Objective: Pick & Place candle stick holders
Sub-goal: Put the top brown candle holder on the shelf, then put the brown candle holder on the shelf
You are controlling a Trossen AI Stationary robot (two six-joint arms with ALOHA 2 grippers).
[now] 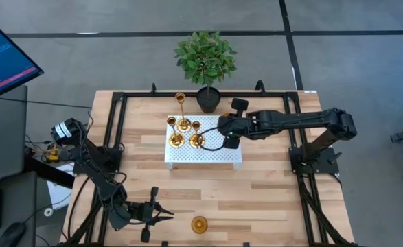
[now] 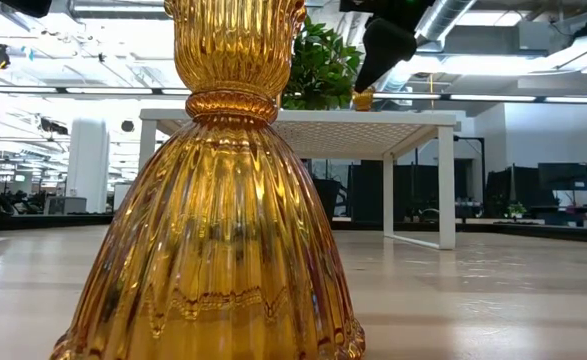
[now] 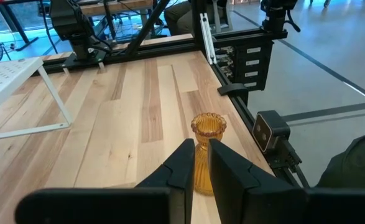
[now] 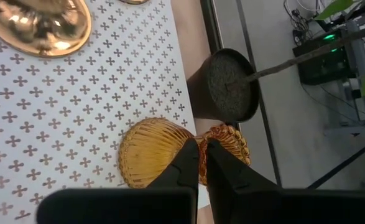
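Observation:
An amber ribbed glass holder (image 1: 199,224) stands upright on the wood near the table's front edge, huge in the low view (image 2: 213,200). My left gripper (image 3: 201,149) is slightly open, just left of it and apart from it. On the white perforated stand (image 1: 215,156), gold holders (image 1: 176,140) stand at its left part, one of them tall (image 1: 180,101). A second amber holder (image 4: 154,152) stands upright there, near the stand's far edge. My right gripper (image 4: 202,146) is shut above its neck. My right gripper's shut fingertips (image 4: 191,155) point down over the neck of the second amber holder, between its base and its cup. The fingers hide the spot, so I cannot tell whether they touch it.
A potted green plant (image 1: 206,58) stands behind the stand, its dark pot (image 4: 222,84) close to the second amber holder's cup. Black frame rails (image 1: 119,130) run along the table's left and right sides. Bare wood lies between the stand and the front edge.

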